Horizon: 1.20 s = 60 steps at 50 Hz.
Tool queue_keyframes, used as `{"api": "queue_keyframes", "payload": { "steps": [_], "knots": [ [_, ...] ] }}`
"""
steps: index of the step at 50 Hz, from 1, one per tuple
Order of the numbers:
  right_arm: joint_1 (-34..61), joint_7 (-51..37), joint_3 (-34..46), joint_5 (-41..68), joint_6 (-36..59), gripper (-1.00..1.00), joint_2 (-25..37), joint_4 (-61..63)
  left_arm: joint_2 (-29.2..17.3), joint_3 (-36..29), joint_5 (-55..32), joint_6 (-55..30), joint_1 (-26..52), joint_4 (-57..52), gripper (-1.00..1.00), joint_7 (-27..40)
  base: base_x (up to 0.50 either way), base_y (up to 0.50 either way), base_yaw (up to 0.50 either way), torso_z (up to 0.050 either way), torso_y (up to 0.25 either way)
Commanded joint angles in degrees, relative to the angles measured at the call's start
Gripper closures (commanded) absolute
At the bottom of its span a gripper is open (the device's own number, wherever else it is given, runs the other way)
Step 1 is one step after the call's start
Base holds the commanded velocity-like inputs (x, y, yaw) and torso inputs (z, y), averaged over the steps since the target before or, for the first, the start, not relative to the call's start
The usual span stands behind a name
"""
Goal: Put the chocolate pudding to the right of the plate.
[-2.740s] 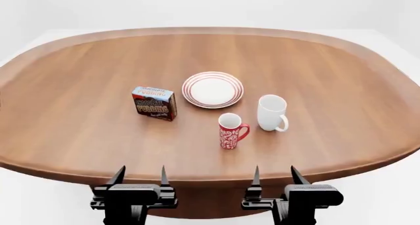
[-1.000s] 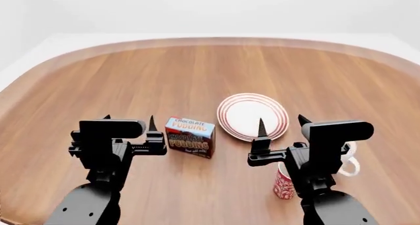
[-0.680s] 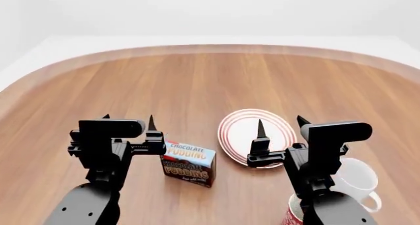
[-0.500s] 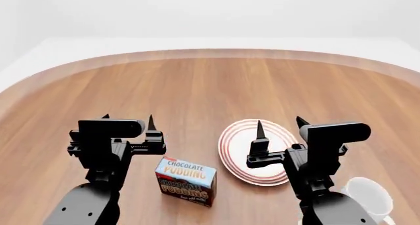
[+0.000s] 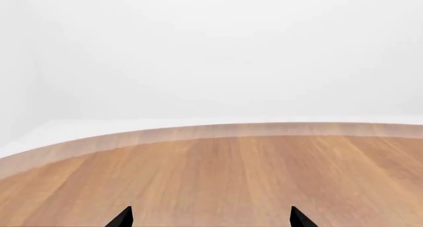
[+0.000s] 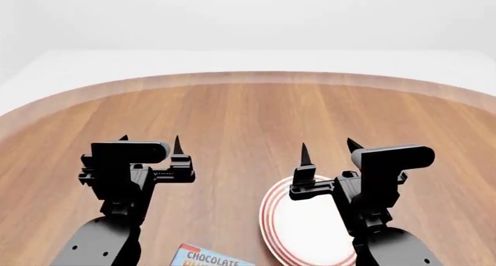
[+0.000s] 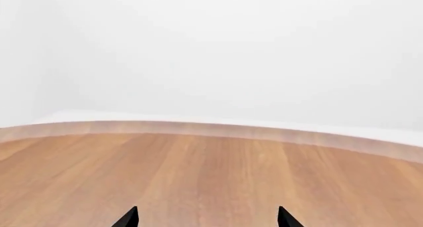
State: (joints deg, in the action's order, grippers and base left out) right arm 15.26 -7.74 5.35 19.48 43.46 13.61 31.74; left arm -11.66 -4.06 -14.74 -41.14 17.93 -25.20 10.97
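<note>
The plate (image 6: 298, 231) lies on the wooden desk (image 6: 232, 121) at the near edge of the head view, white in the middle with red rings around its rim. Its right-hand part is hidden behind the right arm, and its nearest part is cut off by the frame.

The chocolate pudding (image 6: 209, 258) sits on the desk to the left of the plate, apart from it. Only the top strip of the carton shows, with a red corner and the white word "CHOCOLATE" on light blue; the rest runs out of the frame.

The left gripper (image 6: 150, 143) is raised above the desk, to the left of the plate and farther from the robot than the pudding. Its jaws stand spread apart with nothing between them. In the left wrist view only its two black fingertips (image 5: 122, 218) show, wide apart, over bare wood.

The right gripper (image 6: 326, 148) is held above the far edge of the plate, its body covering the plate's right side in the head view. Its jaws are likewise parted and hold nothing. The right wrist view shows its two dark fingertips (image 7: 127, 218) set well apart, with the desk's curved far rim and a white wall beyond.

Both grippers point away from the robot, toward the far side of the desk from the plate.
</note>
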Motion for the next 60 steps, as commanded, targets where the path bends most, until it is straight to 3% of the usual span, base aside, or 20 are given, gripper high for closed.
{"api": "queue_keyframes", "payload": {
  "steps": [1,9,10,15,16,23,24,25,39,51,60],
  "knots": [
    [-0.40,0.14,0.63,0.04,-1.04,-1.00,0.42,0.08,-0.28,-0.08,-0.30,0.28,-0.16,0.09,-1.00,0.31,0.00,0.00,0.00,0.000,0.000],
    [0.76,-0.77,1.34,-0.12,1.73,-1.00,1.32,1.02,-0.46,-0.22,-0.49,0.17,-0.09,-0.12,-1.00,0.60,0.00,0.00,0.00,0.000,0.000],
    [0.72,-1.02,4.40,-3.05,0.98,-1.00,3.18,1.98,-0.51,-0.22,-0.51,0.20,-0.08,-0.09,-1.00,0.62,0.00,0.00,0.00,0.000,0.000],
    [2.87,-3.75,3.06,-2.86,7.29,-1.00,3.25,4.57,-0.77,-0.30,-0.55,0.20,-0.15,-0.15,-1.00,0.75,0.00,0.00,0.00,0.000,0.000],
    [4.70,-0.37,2.88,1.26,13.25,-1.00,5.20,7.73,-0.82,-0.19,-0.66,0.18,-0.22,-0.14,-1.00,0.74,0.00,0.00,0.00,0.000,0.000],
    [10.11,3.93,1.56,8.32,26.45,-1.00,7.32,10.16,-0.95,-0.17,-0.90,0.33,-0.08,0.15,-1.00,0.84,0.00,0.00,0.00,0.000,0.000],
    [13.56,12.53,3.04,16.92,35.04,-1.00,11.46,10.87,-1.00,0.14,-0.90,1.05,-0.59,0.48,-1.00,0.81,0.00,0.00,0.00,0.000,0.000],
    [13.78,12.77,2.73,17.79,37.69,-1.00,11.37,11.12,-1.00,0.20,-0.94,1.13,-0.58,0.59,-1.00,0.84,0.00,0.00,0.00,0.000,0.000],
    [14.58,14.53,3.80,19.49,37.67,-1.00,12.77,10.47,-1.22,0.16,-1.30,1.36,-0.44,1.03,-1.00,1.19,0.00,0.00,0.00,0.000,0.000],
    [18.79,14.92,-0.71,25.20,44.81,-1.00,11.03,10.09,-1.53,-0.01,-1.50,1.51,-0.48,1.20,-1.00,1.49,0.00,0.00,0.00,0.000,0.000],
    [22.87,1.94,-2.31,46.47,46.34,-1.00,12.93,5.05,-1.69,0.02,-1.81,1.55,-0.59,1.23,-1.00,1.70,0.00,0.00,0.00,0.000,0.000]
  ]
}}
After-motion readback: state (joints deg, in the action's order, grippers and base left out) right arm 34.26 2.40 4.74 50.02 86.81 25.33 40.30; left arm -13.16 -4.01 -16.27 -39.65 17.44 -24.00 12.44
